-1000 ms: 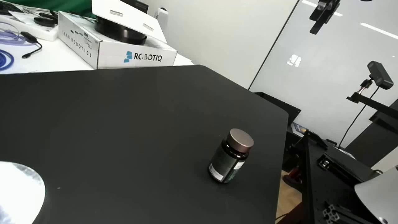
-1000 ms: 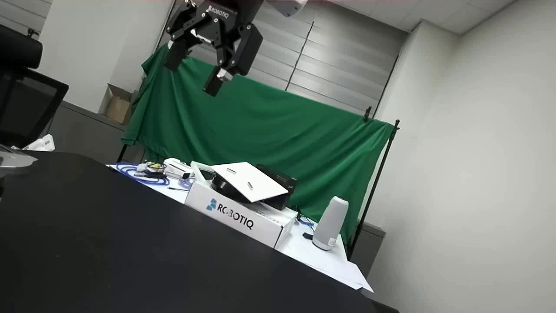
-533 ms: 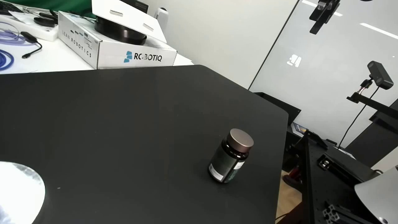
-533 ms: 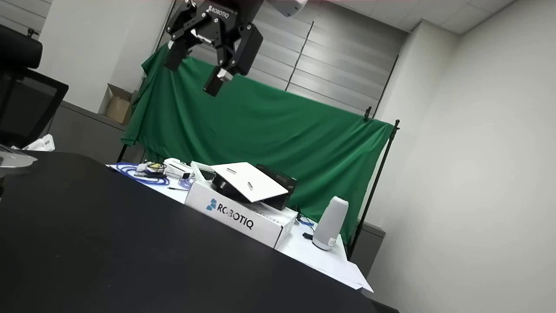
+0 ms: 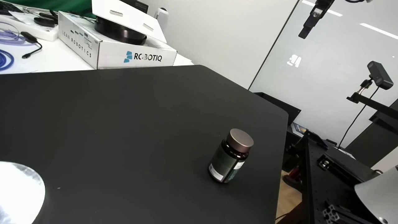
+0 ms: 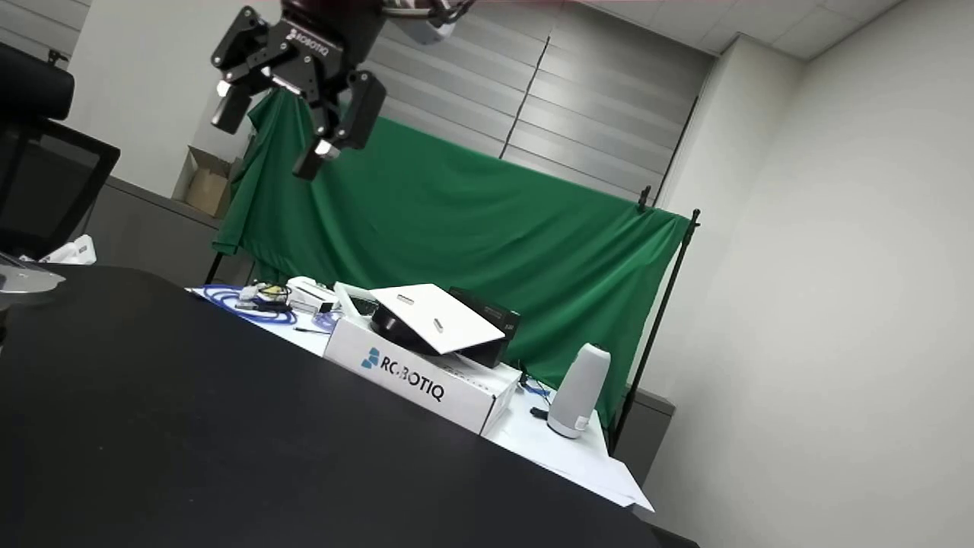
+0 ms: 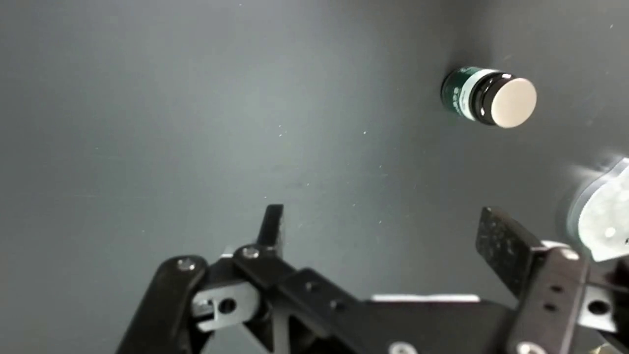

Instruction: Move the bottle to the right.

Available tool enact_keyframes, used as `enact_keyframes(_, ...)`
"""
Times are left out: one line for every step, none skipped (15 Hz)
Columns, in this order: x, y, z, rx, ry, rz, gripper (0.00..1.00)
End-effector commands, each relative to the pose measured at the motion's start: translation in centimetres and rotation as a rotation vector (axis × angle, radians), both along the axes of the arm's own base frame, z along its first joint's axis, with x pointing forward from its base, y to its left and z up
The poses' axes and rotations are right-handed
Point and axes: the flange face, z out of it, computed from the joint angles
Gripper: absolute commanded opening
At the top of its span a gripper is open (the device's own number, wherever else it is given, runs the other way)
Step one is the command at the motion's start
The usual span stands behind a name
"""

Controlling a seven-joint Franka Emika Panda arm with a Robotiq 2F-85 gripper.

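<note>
The bottle [image 5: 224, 161], dark and glossy with a brownish-grey cap, stands upright on the black table [image 5: 124, 130] near its right edge in an exterior view. In the wrist view the bottle [image 7: 467, 93] is at the upper right, its cap towards the camera. It does not show in the exterior view with the green cloth. My gripper [image 6: 265, 144] hangs high above the table with its fingers wide apart. In the wrist view the gripper [image 7: 381, 214] has nothing between its fingertips, and the bottle is apart from it. Only a finger of the gripper [image 5: 306, 29] shows in the exterior view with the bottle.
A pale, shiny round object [image 5: 18, 193] lies at the table's left; it also shows in the wrist view [image 7: 607, 216]. Beyond the table's far edge, a white Robotiq box [image 5: 136, 57] stands on a white surface. A camera on an arm [image 5: 380, 75] is off to the right.
My gripper has moved leftward in both exterior views and sits slightly lower and tilted differently, still open. The bottle has not moved.
</note>
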Motion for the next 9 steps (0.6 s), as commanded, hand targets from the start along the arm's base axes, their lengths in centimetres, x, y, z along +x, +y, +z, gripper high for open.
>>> enact_keyframes(-2.7,5.8,-3.6,-0.035,0.012,0.18,1.0)
enact_keyframes(-3.7,7.4,-4.9,-0.049,0.026,0.236,1.0)
enact_keyframes(-4.8,8.8,-6.3,-0.061,0.042,0.292,1.0)
enact_keyframes(-6.0,10.3,-7.7,-0.078,0.051,0.353,1.0)
enact_keyframes(-7.1,11.5,-9.1,-0.095,0.055,0.405,1.0)
enact_keyframes(-4.3,12.9,-8.1,-0.11,0.062,0.458,1.0)
enact_keyframes(-5.0,14.0,-9.0,-0.121,0.058,0.504,1.0)
enact_keyframes(-4.8,15.2,-9.1,-0.131,0.039,0.55,1.0)
enact_keyframes(-4.7,16.3,-9.3,-0.133,0.023,0.591,1.0)
